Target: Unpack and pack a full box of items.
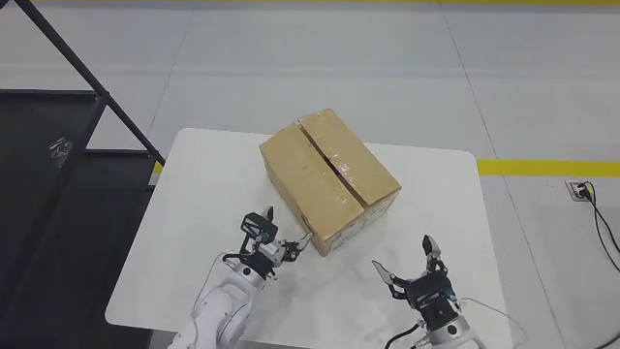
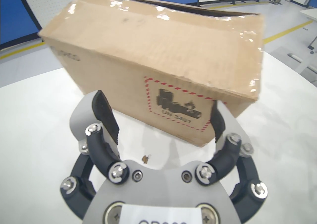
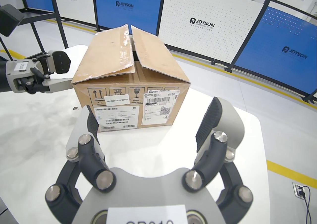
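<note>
Box (image 1: 329,179) sits straight ahead of both your claws, flaps down, seam gaping a little. Your left claw (image 2: 158,101), fingers spread, is close up to the box's side wall; can't tell if it touches. Your right claw (image 3: 151,108), also spread, holds nothing and hangs well short of the labelled end. Small brown speck (image 2: 146,158) on the white surface (image 1: 194,252), just under the left claw. Black frame (image 1: 58,155) is out beyond the left claw. Blue and white panels (image 3: 210,24) and a yellow floor line (image 1: 542,167) are behind the box.

The left gripper (image 1: 288,231) and the right gripper (image 1: 402,257) point forward side by side, well apart, each with its fingers spread wide and nothing held between them.
</note>
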